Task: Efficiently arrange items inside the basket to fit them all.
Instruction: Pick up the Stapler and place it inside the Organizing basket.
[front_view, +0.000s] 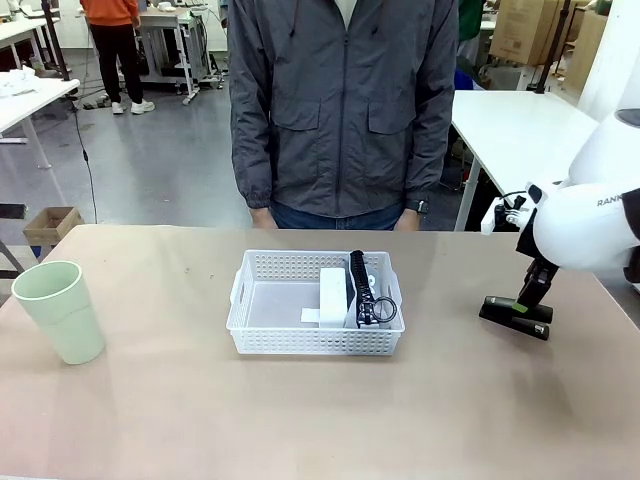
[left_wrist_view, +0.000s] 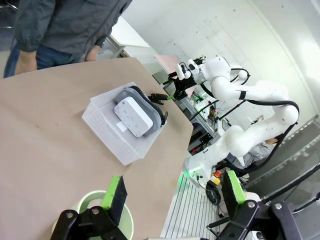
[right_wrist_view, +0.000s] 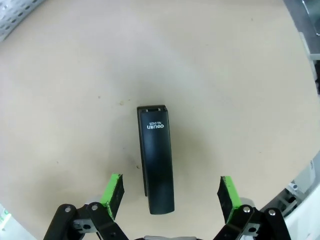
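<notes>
A: Right gripper (right_wrist_view: 170, 192)? State, quick.
B: Jaws wide apart, nothing held. It hangs low over the black stapler (right_wrist_view: 156, 160), one green pad on each long side. In the front view the stapler lies flat on the table (front_view: 300, 420), right of the white basket (front_view: 315, 342) and well apart from it.
A: Left gripper (left_wrist_view: 173, 192)?
B: Also spread and holding nothing. It sits off to the side of the pale green cup (front_view: 58, 310), which stands upright at the table's left, far from the basket.
A: Basket contents?
B: A shoe (front_view: 358, 288) on its side along the right wall, and a white box (front_view: 332, 290) leaning against it. The left half looks bare.
A: Risks?
B: The pads line up nearer the stapler's close end than its middle. A pinch there would probably let the far end droop or swing, and the glossy shell could slip. Coming down skewed might shove it across the table instead.
A: And the cup?
B: Light and tall. A pad catching the rim could tip it or roll it off the left edge.
A: Packing?
B: The box only leans. A stapler dropped beside it could knock it flat into the free half and leave no room for the cup. The person (front_view: 345, 100) stands close behind the basket, so a high swing across is another hazard.
</notes>
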